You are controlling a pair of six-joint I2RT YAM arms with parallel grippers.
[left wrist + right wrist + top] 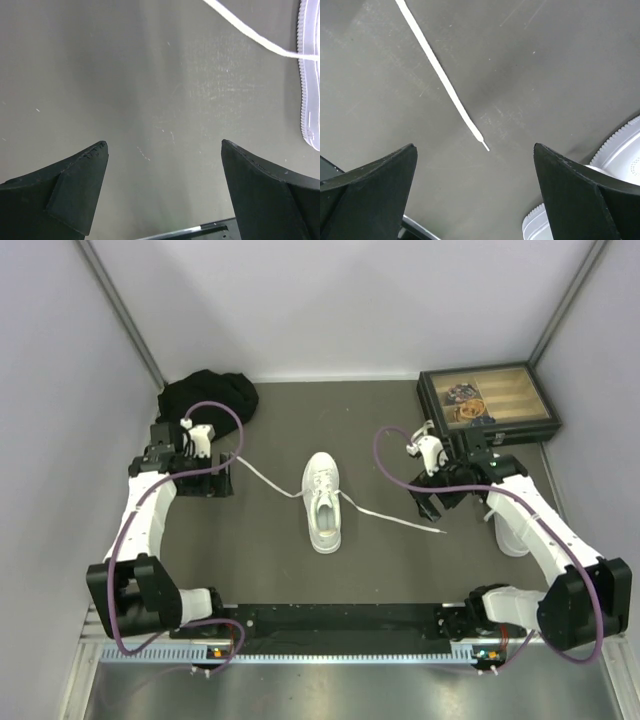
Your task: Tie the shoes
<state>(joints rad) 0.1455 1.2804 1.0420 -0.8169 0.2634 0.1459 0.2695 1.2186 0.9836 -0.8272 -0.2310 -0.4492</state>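
Note:
A white sneaker point(323, 502) stands in the middle of the mat, toe towards the back. Its left lace point(268, 480) runs out towards my left gripper point(218, 480), and its right lace point(395, 519) runs out towards my right gripper point(432, 502). Both grippers are open and empty, well above the mat. In the left wrist view the gripper point(165, 150) is over bare mat, with the lace point(250, 32) and the sneaker's sole point(310, 100) at upper right. In the right wrist view the lace's tip point(486, 148) lies just beyond the gripper point(475, 150).
A second white sneaker point(512, 535) lies partly under my right arm; its ridged sole point(620, 150) shows in the right wrist view. A black cloth bundle point(208, 395) lies at back left. A dark box with a wooden tray point(487, 403) stands at back right.

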